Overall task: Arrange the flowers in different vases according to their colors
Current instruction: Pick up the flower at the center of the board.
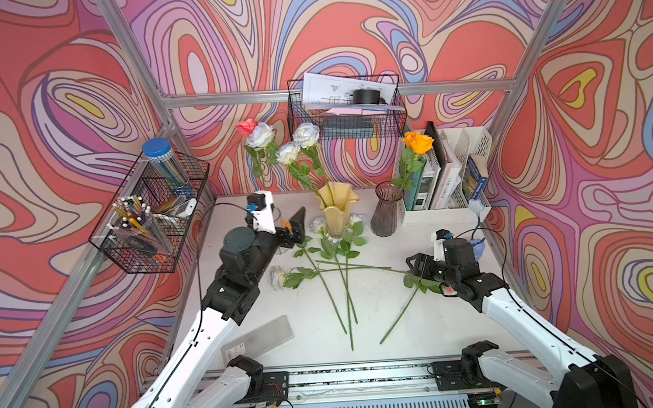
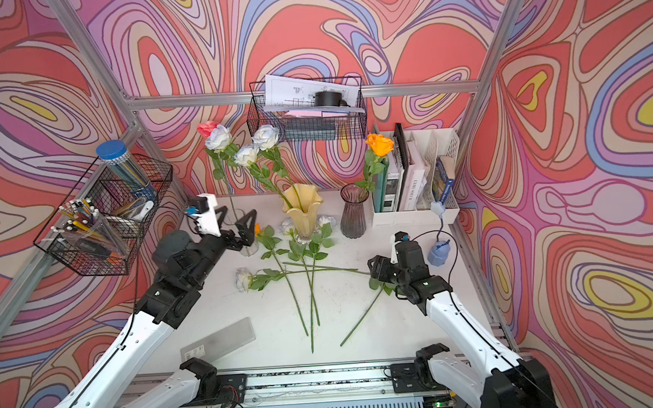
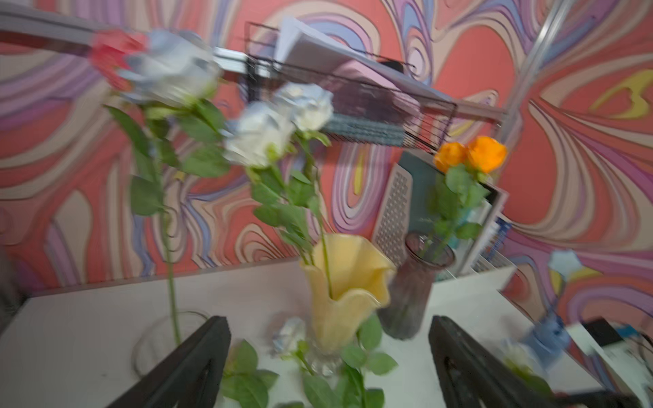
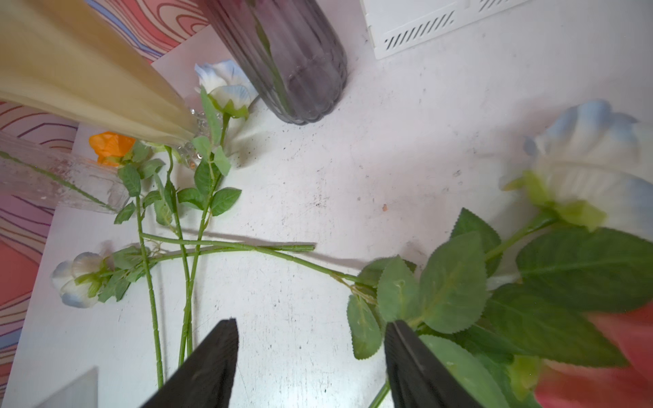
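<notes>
Left pincer (image 2: 240, 211) stands released and empty near the table's (image 1: 380, 317) back left corner, just before the clear vase (image 2: 248, 250), which holds a pink rose (image 1: 247, 126) and a white-blue rose (image 1: 260, 135). Along the back edge the yellow vase (image 1: 337, 212) holds two pale roses (image 1: 306, 135) and the purple vase (image 1: 385, 213) holds orange roses (image 1: 417, 142), with loose flowers (image 1: 296, 278) crossed mid-table in front. Right pincer (image 4: 311, 322), likewise released and empty, hovers near the right edge, the leaves of a fallen rose (image 4: 593, 155) just beside one finger.

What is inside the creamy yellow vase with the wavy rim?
Two white-blue roses stand in the creamy yellow wavy-rimmed vase. Its opaque wall hides their stem ends.
</notes>
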